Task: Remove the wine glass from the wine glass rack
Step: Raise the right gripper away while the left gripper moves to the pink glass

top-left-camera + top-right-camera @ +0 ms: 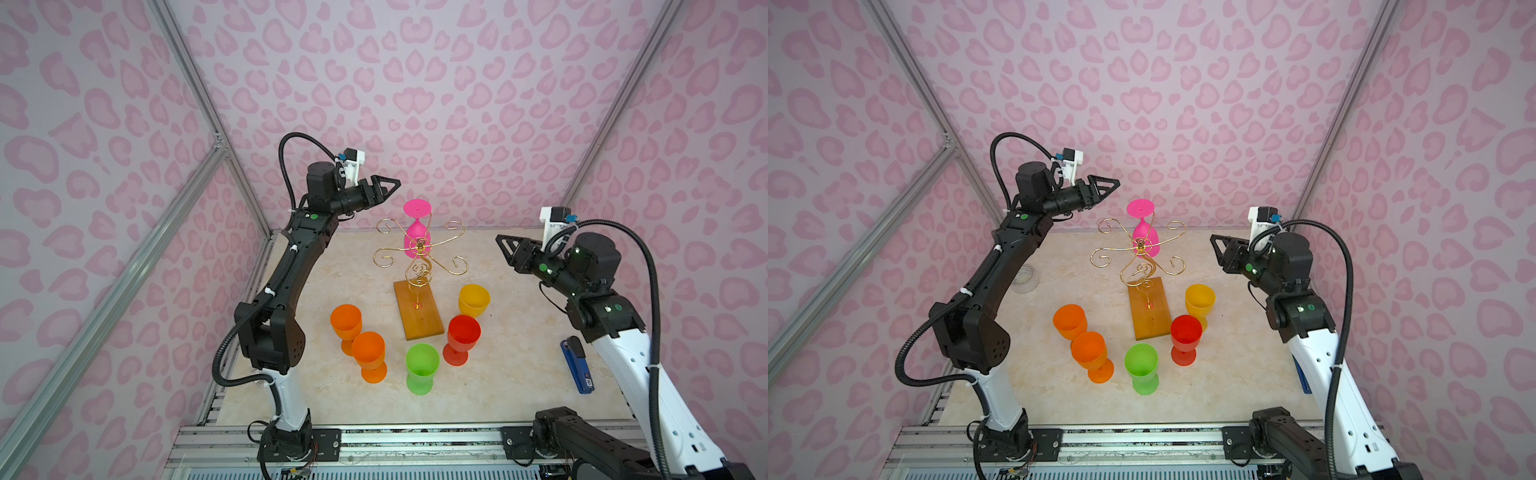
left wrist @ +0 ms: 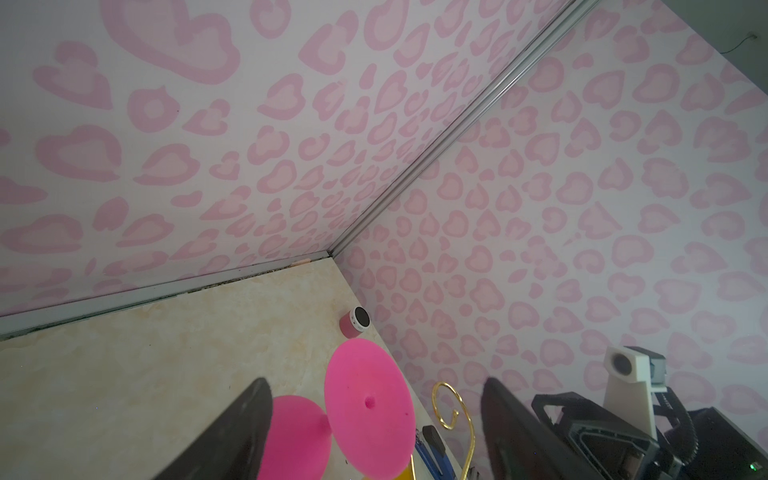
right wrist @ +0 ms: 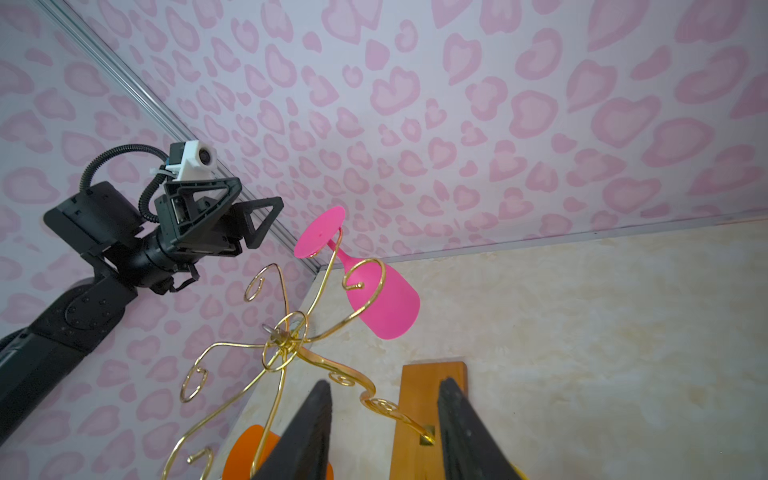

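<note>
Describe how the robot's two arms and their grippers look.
Both match. The left arm and right arm have black upper links, a white lower link and small green round marks. A black ribbed cable loops along each. The left gripper and right gripper are black, with hollow triangular-frame fingers, and a white camera mount sits behind each.

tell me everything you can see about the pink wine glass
The pink wine glass looks like opaque matte plastic: round flat foot, short stem, smooth tulip bowl. It hangs upside down, foot on top, slightly tilted, its stem caught in one curled arm of the gold rack on the far side. Only that wire touches it.
</note>
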`<state>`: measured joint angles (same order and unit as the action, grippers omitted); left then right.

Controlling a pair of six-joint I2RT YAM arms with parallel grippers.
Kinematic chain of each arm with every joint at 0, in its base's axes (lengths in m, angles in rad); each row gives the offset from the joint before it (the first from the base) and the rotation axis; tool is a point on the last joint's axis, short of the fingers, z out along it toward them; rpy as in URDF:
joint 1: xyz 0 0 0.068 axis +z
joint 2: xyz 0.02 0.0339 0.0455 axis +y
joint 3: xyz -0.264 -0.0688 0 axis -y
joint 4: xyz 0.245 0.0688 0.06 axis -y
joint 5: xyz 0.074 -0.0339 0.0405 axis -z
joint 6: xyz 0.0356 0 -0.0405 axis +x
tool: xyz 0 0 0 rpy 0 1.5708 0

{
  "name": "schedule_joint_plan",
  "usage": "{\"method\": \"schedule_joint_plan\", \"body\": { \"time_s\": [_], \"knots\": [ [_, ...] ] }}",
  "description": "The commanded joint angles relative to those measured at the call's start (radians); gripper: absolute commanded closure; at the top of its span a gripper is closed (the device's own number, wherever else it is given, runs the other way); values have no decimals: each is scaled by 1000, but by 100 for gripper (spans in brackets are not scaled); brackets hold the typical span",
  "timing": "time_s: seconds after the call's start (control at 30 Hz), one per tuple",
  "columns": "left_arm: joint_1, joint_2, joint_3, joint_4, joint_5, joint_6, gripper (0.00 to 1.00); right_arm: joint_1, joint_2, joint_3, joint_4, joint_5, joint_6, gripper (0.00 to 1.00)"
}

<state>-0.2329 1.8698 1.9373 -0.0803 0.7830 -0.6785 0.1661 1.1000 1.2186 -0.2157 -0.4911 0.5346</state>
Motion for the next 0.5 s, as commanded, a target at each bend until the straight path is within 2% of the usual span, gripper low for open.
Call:
{"method": "schedule_joint_plan", "body": {
  "time_s": [0.0, 0.23, 0.47],
  "knots": [
    [0, -117, -78, 24, -64, 73, 19, 15, 113, 93, 178, -106, 81, 57],
    [2, -383, -347, 20, -227, 145, 18, 108, 399, 404, 47, -152, 24, 53],
    [2, -608, -599, 52, -284, 129, 18, 163, 610, 653, -175, -167, -46, 51]
  ]
}}
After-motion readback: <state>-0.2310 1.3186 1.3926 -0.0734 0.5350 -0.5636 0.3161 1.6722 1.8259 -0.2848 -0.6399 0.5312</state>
